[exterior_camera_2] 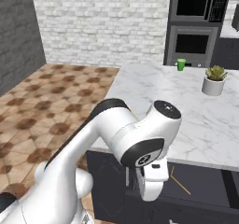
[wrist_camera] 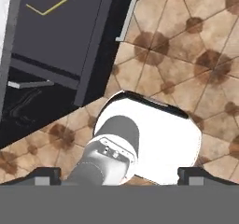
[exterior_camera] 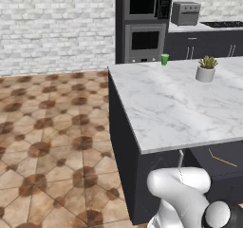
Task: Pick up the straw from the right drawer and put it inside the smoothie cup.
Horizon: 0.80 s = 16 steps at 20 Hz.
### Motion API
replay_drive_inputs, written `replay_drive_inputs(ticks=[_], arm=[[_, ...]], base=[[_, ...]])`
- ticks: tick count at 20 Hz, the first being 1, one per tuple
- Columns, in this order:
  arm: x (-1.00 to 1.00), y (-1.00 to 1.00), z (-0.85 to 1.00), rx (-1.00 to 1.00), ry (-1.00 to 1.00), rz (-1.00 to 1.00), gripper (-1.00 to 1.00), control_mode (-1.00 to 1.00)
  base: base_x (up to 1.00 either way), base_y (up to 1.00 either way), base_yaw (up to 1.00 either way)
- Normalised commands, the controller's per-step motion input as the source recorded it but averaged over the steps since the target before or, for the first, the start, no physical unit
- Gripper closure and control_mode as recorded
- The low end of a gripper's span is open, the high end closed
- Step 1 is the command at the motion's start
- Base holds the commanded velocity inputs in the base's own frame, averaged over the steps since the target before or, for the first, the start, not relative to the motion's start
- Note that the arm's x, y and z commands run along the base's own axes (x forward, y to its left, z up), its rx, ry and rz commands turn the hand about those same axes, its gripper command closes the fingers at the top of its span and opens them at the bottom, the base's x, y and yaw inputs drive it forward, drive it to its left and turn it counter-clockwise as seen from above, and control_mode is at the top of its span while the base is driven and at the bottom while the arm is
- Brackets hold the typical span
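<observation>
Straw, thin tan-yellow stick [wrist_camera: 51,6]: you will find it lying flat on the dark floor of the open right drawer [wrist_camera: 56,31], which is pulled out from beneath the white marble worktop [exterior_camera: 175,103]. In the hand view a second thin yellow line meets it at an angle, forming a shallow V; you cannot tell from the pictures whether this is one bent piece or two. The same yellow stick appears in the left base view [exterior_camera: 223,158] and in the right base view [exterior_camera_2: 179,180], inside the dark drawer below the worktop edge.

Your gripper [wrist_camera: 119,176] has its two dark fingertips set far apart at the lower corners of the hand view, with nothing between them. It looks down on the brown patterned tile floor [wrist_camera: 186,55] and the drawer's silver bar handle [wrist_camera: 127,15], well apart from the straw.

Note the small bright green smoothie cup [exterior_camera: 164,59], upright at the far corner of the worktop. A white pot with a green succulent [exterior_camera: 206,69] stands nearer you, apart from the cup
</observation>
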Motion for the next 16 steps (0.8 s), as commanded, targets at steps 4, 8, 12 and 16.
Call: replay_drive_inputs(ticks=[4,8,12,16], arm=[[0.01,-1.00,-0.84,0.05,0.17,-0.57,-1.00,-1.00],[0.28,-0.84,-0.99,0.02,0.14,-0.48,-1.00,-1.00],[0.73,-0.50,-0.95,-0.03,0.08,-0.37,-1.00,-1.00],[0.61,-0.40,-0.31,-0.01,0.02,-0.07,-1.00,-1.00]], base=[[0.00,0.00,0.00],[0.00,0.00,0.00],[0.00,0.00,0.00],[0.00,0.00,0.00]])
